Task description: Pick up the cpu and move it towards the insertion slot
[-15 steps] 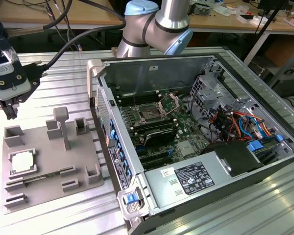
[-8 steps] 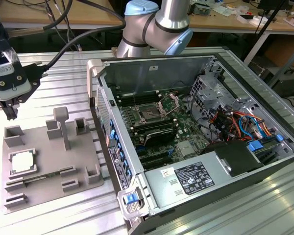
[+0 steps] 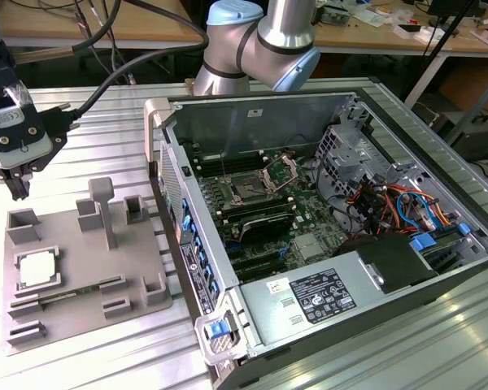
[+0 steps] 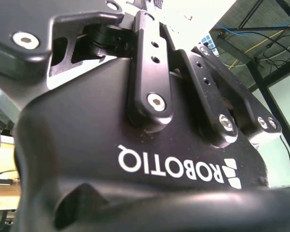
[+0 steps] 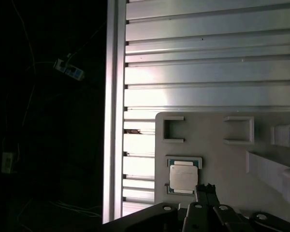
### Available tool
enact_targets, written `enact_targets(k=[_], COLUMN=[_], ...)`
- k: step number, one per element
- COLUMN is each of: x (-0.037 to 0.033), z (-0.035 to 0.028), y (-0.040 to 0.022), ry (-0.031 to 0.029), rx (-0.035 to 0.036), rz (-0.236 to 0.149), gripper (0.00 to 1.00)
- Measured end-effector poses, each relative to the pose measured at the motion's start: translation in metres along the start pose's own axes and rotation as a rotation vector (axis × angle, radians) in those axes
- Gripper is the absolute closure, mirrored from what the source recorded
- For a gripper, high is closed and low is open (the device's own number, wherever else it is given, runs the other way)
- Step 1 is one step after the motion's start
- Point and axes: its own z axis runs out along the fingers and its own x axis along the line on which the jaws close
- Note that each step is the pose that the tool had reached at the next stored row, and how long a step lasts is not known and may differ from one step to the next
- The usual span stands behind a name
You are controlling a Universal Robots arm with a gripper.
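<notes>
The cpu (image 3: pixel 38 270) (image 5: pixel 183 177), a small square chip with a silvery top, lies flat in a recess of the grey tray (image 3: pixel 138 256) at the exterior view's left. My gripper (image 3: pixel 12 187) hangs in the air above the tray's far left corner, apart from the cpu. In the first wrist view its fingertips (image 5: pixel 206 189) stand close together beside the cpu, and it looks shut with nothing held. The insertion slot (image 3: pixel 252 188), dark-centred with a shiny metal frame raised open, sits on the green board inside the open computer case (image 3: pixel 374 106).
The tray (image 5: pixel 212 159) carries several raised blocks (image 3: pixel 104 210). The case's near wall (image 3: pixel 187 244) stands between the tray and the board. Cables (image 3: pixel 390 199) and a power supply (image 3: pixel 325 296) fill the case's right side. The slatted table's edge (image 5: pixel 113 121) runs close by the tray.
</notes>
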Motion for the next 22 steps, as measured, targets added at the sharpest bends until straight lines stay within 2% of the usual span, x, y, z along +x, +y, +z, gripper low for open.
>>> enact_targets(k=[22], x=[0.0000], z=[0.0039], y=[-0.0002], ry=[-0.0001], rx=[0.0000], rz=[0.000], gripper=[0.89])
